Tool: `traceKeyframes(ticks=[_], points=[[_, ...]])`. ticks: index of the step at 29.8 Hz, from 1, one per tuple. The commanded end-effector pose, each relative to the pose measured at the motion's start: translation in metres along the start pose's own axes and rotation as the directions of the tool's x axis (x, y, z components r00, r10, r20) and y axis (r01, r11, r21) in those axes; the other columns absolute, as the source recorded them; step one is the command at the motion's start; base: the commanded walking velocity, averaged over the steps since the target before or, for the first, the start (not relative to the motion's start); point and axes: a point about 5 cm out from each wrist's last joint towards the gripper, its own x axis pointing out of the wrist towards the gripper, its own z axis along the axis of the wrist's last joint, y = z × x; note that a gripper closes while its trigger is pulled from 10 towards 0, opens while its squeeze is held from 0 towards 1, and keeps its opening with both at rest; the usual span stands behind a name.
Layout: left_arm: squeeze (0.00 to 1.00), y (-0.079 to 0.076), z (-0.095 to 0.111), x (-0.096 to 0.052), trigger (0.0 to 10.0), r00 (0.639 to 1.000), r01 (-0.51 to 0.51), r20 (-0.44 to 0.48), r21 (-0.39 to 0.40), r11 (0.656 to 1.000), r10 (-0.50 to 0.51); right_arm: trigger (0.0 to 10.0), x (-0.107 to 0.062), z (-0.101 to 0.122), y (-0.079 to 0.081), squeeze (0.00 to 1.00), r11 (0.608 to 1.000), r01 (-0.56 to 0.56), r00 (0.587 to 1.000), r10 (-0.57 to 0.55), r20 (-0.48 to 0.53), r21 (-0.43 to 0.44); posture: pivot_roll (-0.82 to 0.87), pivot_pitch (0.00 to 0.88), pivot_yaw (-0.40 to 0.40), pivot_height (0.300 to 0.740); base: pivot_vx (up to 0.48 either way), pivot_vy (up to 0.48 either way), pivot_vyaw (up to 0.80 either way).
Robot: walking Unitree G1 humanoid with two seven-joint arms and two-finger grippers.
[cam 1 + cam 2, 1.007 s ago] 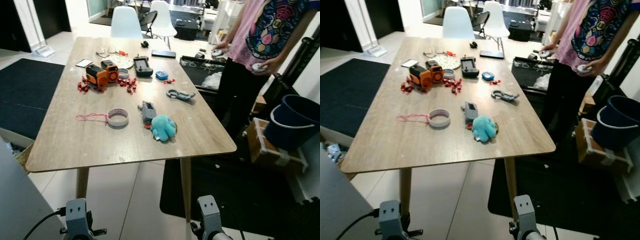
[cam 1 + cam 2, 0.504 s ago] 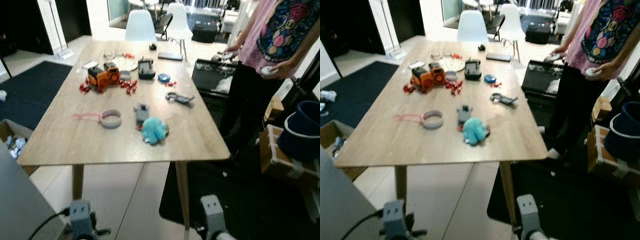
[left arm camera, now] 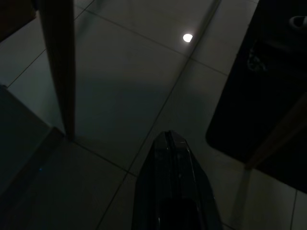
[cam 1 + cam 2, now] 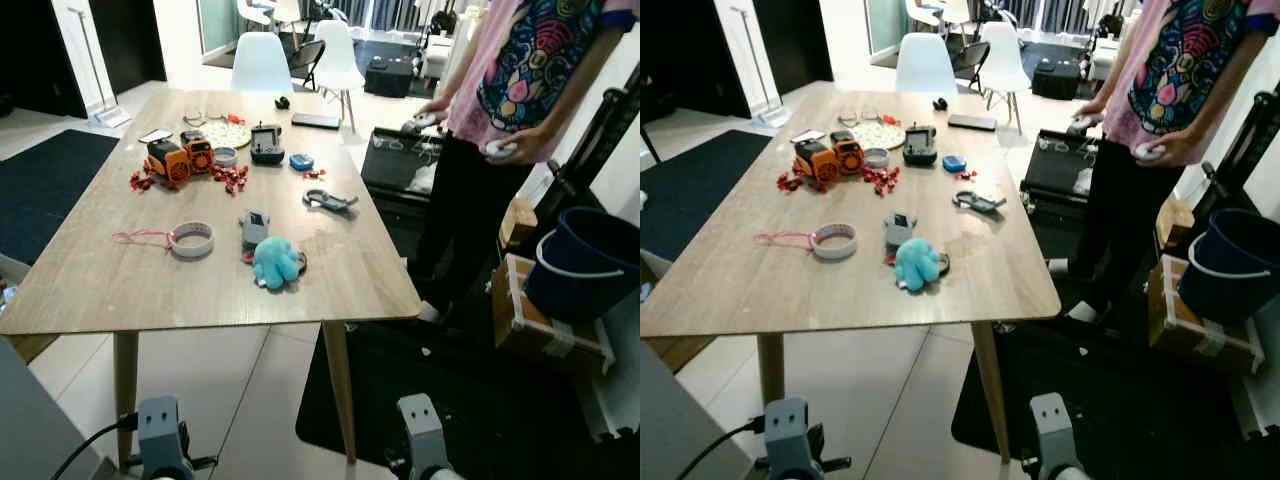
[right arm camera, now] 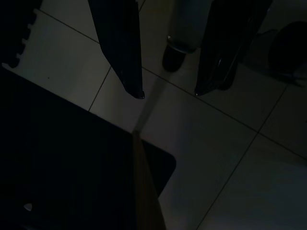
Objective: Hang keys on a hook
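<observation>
Tiled floor and dark rugs are surrounding a long wooden table, which is being viewed from its near end by the robot's head camera. Lying on the tabletop toward the near edge is a fuzzy blue toy touching a grey fob; together these are judged to be the keys. Close by are a roll of tape with a pink cord, a grey carabiner, an orange toy and scattered red pieces. A person is standing at the table's right side, holding white controllers. No hook is being shown anywhere.

Both arms are hanging low beneath the table edge. The left gripper is pointing at the dim floor with its fingers pressed together. The right gripper is also pointing at the floor, its fingers spread apart with nothing between them.

Several risks are being judged from here. The keys are lying close to the near edge, and the tape or red pieces could be knocked aside. The soft toy could be pinched alone, leaving the fob dangling and swinging. The table leg and the person are standing near any walking path, so a bump is possible.
</observation>
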Motion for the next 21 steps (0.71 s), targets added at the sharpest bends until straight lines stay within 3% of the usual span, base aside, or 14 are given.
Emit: traceKeyframes(ticks=[1,9,21], points=[[0.0,0.0002,-0.0039,-0.0011,10.0,1.0,-0.002,-0.024,0.007,1.0,0.002,10.0,-0.0006,-0.0017,-0.0007,0.0,1.0,0.001,1.0,-0.001,-0.006,-0.001,0.08,0.02,-0.056,0.74,0.0,0.0,0.0],[0.0,0.0008,-0.0055,-0.0014,10.0,0.999,-0.027,-0.035,-0.009,1.0,0.027,10.0,-0.0009,-0.0023,-0.0013,0.0,1.0,-0.002,1.0,0.002,-0.008,-0.007,0.08,0.021,-0.06,0.74,0.0,0.105,0.0],[0.0,0.002,-0.0073,-0.0029,10.0,0.998,-0.04,-0.039,-0.014,0.999,0.039,10.0,-0.0009,-0.0023,-0.0005,0.0,1.0,-0.007,1.0,0.007,-0.007,-0.011,0.08,0.025,-0.064,0.74,0.0,0.409,0.0]])
